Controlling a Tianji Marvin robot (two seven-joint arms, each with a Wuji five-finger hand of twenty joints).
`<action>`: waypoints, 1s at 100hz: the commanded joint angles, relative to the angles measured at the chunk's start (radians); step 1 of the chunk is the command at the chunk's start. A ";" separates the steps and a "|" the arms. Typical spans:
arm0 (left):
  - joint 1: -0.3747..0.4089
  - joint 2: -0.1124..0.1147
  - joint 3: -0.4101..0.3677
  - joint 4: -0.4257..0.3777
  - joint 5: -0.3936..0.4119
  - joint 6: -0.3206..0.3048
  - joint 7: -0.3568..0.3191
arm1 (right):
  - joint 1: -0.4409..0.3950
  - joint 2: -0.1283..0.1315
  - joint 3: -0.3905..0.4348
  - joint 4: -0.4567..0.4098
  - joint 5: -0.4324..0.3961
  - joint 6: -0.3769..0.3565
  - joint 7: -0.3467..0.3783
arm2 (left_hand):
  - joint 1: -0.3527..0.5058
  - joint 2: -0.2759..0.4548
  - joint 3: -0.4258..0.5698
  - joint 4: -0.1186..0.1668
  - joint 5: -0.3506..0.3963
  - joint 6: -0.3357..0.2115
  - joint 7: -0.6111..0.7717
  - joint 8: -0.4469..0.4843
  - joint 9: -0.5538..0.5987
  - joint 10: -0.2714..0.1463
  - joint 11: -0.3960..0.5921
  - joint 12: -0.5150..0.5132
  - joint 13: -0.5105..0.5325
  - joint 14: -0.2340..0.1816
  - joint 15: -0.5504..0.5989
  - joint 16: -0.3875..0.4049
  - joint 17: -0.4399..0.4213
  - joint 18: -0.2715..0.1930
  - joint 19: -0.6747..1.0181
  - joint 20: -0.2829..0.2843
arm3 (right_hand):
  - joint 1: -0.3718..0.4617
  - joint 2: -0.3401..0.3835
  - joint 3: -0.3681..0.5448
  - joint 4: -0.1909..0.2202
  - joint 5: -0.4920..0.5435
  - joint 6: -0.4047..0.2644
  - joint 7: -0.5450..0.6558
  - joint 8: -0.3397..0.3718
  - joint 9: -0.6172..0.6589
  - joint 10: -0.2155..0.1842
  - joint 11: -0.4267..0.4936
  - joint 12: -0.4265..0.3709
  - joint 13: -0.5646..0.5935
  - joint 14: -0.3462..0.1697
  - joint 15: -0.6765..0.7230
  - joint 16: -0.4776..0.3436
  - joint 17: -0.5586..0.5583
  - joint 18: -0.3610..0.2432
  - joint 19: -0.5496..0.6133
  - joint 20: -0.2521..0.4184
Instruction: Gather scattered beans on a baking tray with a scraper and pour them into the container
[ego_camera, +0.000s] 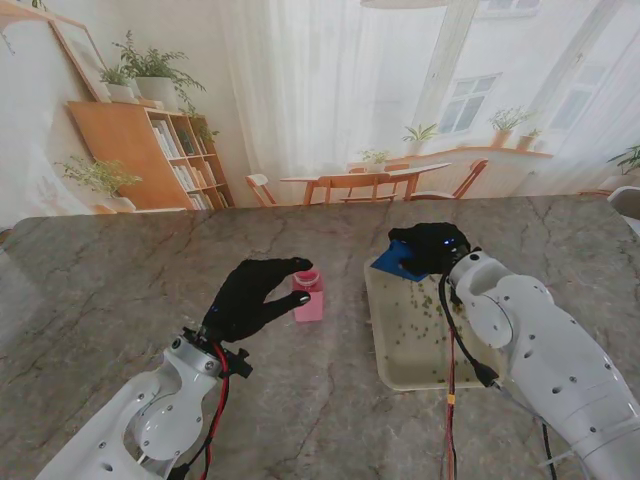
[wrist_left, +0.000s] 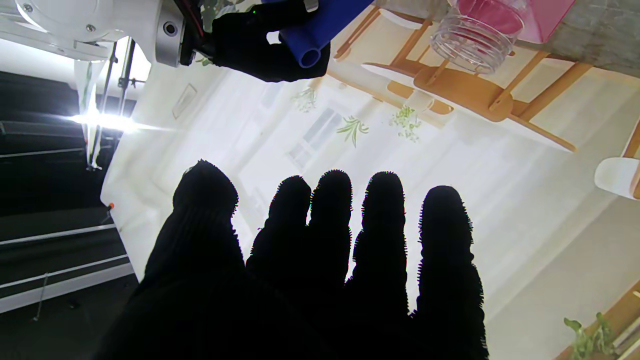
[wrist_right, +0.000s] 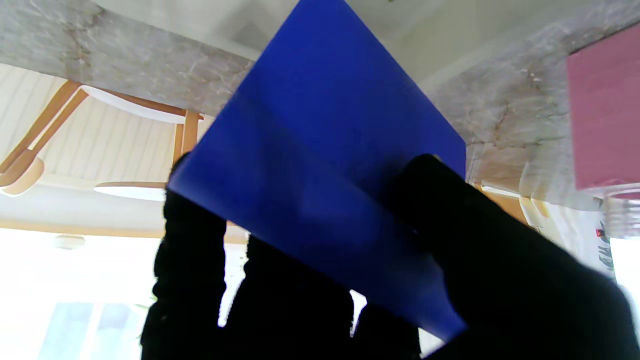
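A pale baking tray (ego_camera: 400, 375) lies right of centre with several small green beans (ego_camera: 425, 312) scattered over it. My right hand (ego_camera: 436, 247) hovers at the tray's far edge, shut on a blue scraper (ego_camera: 398, 260); in the right wrist view the blue blade (wrist_right: 325, 165) is pinched between thumb and fingers. The open clear container (ego_camera: 309, 294) stands left of the tray and shows again in the left wrist view (wrist_left: 475, 30). My left hand (ego_camera: 250, 298) is open just left of the container, fingertips near its top, fingers (wrist_left: 380, 235) spread and not touching it.
The grey marble table (ego_camera: 120, 300) stretches wide on both sides. My right forearm (ego_camera: 540, 350) lies over the tray's right side. A room backdrop with shelves and chairs stands behind the table's far edge.
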 joint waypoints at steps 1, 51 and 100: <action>0.009 -0.005 0.001 0.001 -0.006 -0.007 0.001 | 0.002 0.009 -0.005 0.019 -0.006 -0.008 0.012 | 0.016 0.029 -0.018 0.027 0.022 -0.025 -0.009 0.013 0.009 -0.020 -0.009 0.001 0.022 0.002 -0.009 0.002 -0.009 0.017 -0.013 -0.017 | 0.002 -0.011 0.034 -0.028 0.024 -0.038 0.042 -0.015 0.009 -0.030 0.052 0.030 0.016 -0.042 0.046 0.019 -0.002 0.003 0.019 -0.003; 0.042 -0.006 -0.030 -0.022 0.008 0.011 0.019 | 0.073 0.036 -0.054 0.088 -0.103 -0.136 -0.013 | 0.014 0.032 -0.020 0.026 0.018 -0.027 -0.011 0.014 -0.006 -0.022 -0.015 -0.004 0.019 0.003 -0.007 0.005 -0.009 0.014 -0.007 -0.010 | 0.024 -0.114 0.131 -0.024 0.081 -0.100 0.015 0.008 0.023 -0.016 0.133 0.105 0.080 -0.181 0.329 0.156 0.096 -0.054 0.092 0.008; 0.028 -0.003 -0.019 -0.015 -0.001 0.017 -0.006 | 0.171 0.048 -0.164 0.248 -0.100 -0.120 -0.077 | 0.015 0.035 -0.019 0.027 0.019 -0.027 -0.010 0.015 -0.013 -0.021 -0.017 -0.007 0.017 0.003 -0.005 0.009 -0.011 0.014 -0.003 -0.005 | 0.065 -0.084 0.100 -0.034 0.049 -0.050 0.042 0.030 -0.091 -0.016 0.259 0.123 -0.043 -0.122 0.338 0.144 -0.034 0.014 0.056 0.014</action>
